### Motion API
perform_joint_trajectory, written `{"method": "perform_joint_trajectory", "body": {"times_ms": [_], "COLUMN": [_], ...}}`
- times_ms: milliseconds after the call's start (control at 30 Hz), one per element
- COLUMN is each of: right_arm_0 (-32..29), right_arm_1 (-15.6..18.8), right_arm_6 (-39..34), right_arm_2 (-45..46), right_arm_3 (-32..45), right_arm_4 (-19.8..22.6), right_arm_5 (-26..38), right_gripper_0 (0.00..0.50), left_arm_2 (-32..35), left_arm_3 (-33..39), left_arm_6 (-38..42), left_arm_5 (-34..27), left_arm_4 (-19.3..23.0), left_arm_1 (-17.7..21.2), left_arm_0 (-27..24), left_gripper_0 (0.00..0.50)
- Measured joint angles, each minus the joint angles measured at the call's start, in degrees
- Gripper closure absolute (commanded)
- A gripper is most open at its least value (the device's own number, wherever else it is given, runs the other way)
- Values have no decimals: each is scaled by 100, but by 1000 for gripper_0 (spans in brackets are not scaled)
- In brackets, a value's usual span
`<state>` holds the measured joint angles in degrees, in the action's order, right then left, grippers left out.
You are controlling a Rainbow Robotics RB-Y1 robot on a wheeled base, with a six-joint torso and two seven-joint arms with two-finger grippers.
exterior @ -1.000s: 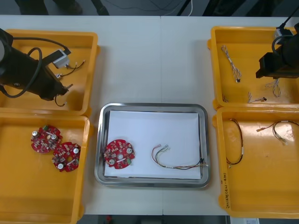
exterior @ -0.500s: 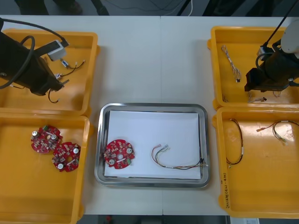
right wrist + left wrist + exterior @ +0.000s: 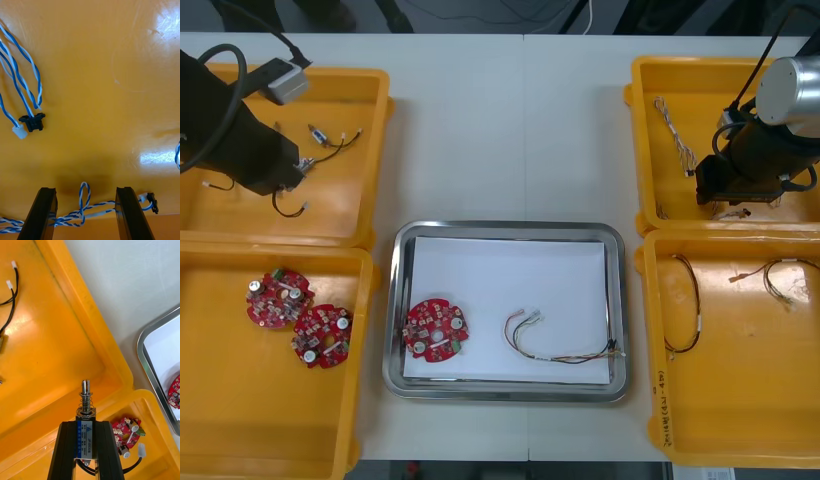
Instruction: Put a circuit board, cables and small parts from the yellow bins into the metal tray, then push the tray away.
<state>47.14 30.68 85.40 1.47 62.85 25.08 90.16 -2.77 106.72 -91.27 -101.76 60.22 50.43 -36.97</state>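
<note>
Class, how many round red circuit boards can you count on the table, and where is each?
3. Two boards lie together in the near left yellow bin; a third board sits at the metal tray's left end.

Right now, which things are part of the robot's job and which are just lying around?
In the job: left tool holding small metal part; right tool open around blue and white cable; metal tray.
Lying about: spare circuit boards; black cable.

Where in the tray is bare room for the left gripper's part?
The tray is bare white in its far half, beyond circuit board and red and yellow cable; near half crowded. Left gripper holds small metal part above far left bin.
</note>
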Motion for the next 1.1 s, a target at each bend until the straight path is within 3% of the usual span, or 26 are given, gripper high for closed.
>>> {"method": "perform_joint_trajectory", "body": {"times_ms": [100,133,167,233,267,533,900,1100], "right_arm_0": [0,0,0,0,0,0,20,197], "right_arm_1": [-5,-7,-7,-9,-9,-12,-11,0], "right_arm_6": [-1,-1,-1,-1,-1,-7,-16,-16], "right_arm_2": [0,0,0,0,0,0,240,526], "right_arm_3": [-2,-2,-2,-3,-3,-3,7,19], "right_arm_4": [-49,-51,-52,-53,-53,-52,-75,-101], "right_arm_5": [34,36,37,37,37,37,37,38], "right_gripper_0": [111,211,280,485,500,500,500,500], "left_arm_2": [19,19,19,19,19,-161,-1518,-2273], "left_arm_3": [432,555,666,875,968,1618,1995,2007], "left_arm_6": [12,38,92,370,597,3096,3337,4309], "left_arm_5": [-252,-327,-410,-597,-682,-783,-781,-493], "left_arm_4": [-234,-297,-350,-449,-492,-913,-1826,-2358], "left_arm_1": [-178,-247,-318,-474,-551,-963,-1173,-1206], "left_arm_0": [1,1,1,1,1,2,2,2], "left_gripper_0": [500,500,500,500,500,500,499,498]}}
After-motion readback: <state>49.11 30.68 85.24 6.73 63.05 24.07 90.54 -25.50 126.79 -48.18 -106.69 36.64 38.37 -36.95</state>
